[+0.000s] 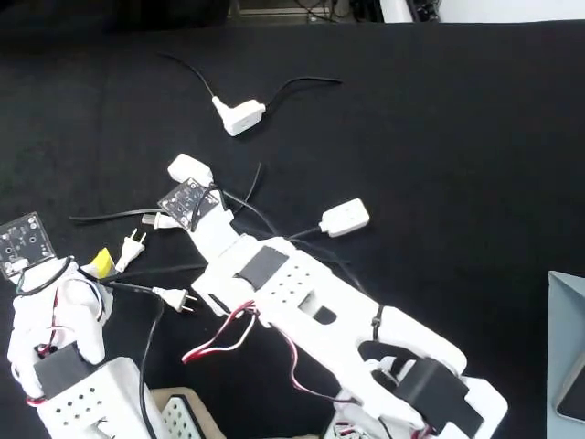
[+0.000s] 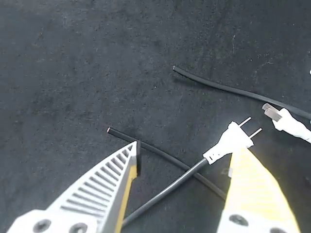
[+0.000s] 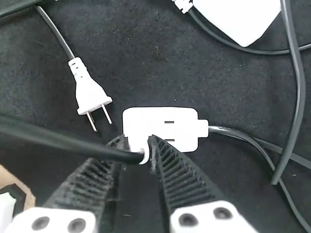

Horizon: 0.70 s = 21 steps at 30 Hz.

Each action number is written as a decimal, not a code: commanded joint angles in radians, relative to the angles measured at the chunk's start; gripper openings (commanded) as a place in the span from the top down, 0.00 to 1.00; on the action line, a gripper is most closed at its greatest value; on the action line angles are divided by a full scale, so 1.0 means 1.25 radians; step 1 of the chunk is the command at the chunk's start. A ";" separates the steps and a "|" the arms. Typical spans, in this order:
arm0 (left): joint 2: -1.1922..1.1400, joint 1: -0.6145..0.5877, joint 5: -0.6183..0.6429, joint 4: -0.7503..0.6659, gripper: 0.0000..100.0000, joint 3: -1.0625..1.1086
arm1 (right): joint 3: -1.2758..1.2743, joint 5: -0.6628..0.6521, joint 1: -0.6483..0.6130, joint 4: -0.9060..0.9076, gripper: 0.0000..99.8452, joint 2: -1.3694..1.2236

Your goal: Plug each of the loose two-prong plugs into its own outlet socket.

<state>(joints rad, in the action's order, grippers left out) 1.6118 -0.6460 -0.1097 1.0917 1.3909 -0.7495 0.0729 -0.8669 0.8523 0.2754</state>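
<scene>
My right gripper is shut on a white plug with a black cord, held against the near end of a white outlet socket whose two slots show uncovered. A loose two-prong plug lies beside it, and a second socket lies farther off. From above, sockets lie at the back, by the right arm's tip and mid-table. Loose plugs lie near the left arm. My left gripper is open, straddling the cord behind a white plug.
Black cords cross one another around and under the right arm. A grey-blue bin stands at the right edge, and a tan block sits at the front. The black mat has free room at the back right.
</scene>
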 commanded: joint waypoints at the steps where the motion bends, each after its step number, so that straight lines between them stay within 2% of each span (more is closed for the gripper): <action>1: 0.006 -0.008 0.009 -0.005 0.70 -0.003 | 0.035 -0.017 -0.007 -0.006 0.99 -0.037; 7: 0.006 -0.009 0.009 -0.005 0.70 -0.003 | 0.063 -0.045 -0.007 -0.006 0.99 -0.145; 14: 0.007 -0.009 0.009 -0.005 0.70 -0.003 | 0.063 -0.083 -0.001 -0.006 0.99 -0.157; 21: 0.005 -0.009 0.009 -0.005 0.70 -0.002 | 0.061 -0.136 0.124 -0.006 0.99 -0.154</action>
<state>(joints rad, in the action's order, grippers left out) 1.6118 -0.6460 -0.1097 1.0917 1.3909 -0.6759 -0.0575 -0.8301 0.8493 0.0990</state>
